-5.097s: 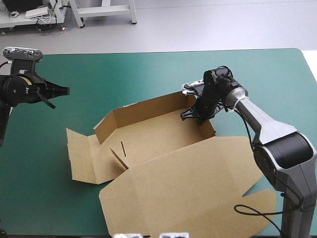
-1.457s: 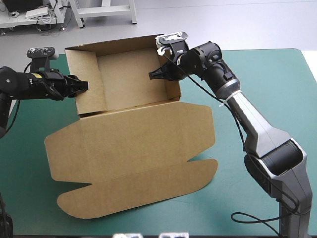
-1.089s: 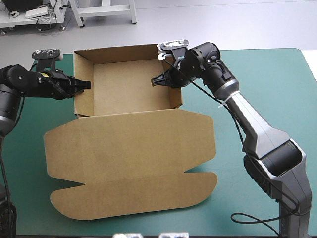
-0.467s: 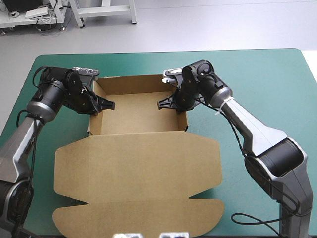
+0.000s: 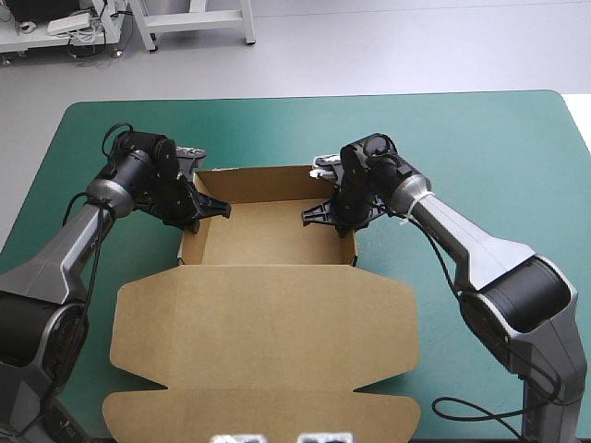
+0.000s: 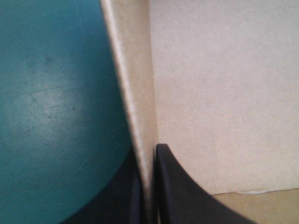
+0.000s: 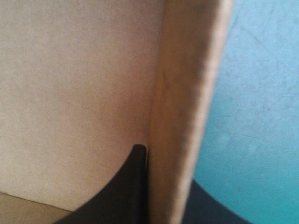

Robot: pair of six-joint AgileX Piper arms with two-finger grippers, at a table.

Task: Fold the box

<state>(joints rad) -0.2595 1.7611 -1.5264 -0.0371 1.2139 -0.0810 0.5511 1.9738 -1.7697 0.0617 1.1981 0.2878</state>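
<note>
I've got both side walls of the box pinched
My left gripper is clamped on the left wall and my right gripper on the right wall, each straddling the board; the brown box sits as an open tray at the centre of the high view, its lid flat toward the frame's lower edge, on the teal-green cover

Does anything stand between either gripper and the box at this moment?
Nothing visible does. The left gripper is shut on the left side wall of the box and the right gripper on its right side wall, one finger inside the tray and one outside. The lid lies flat on the teal-green cover.
</note>
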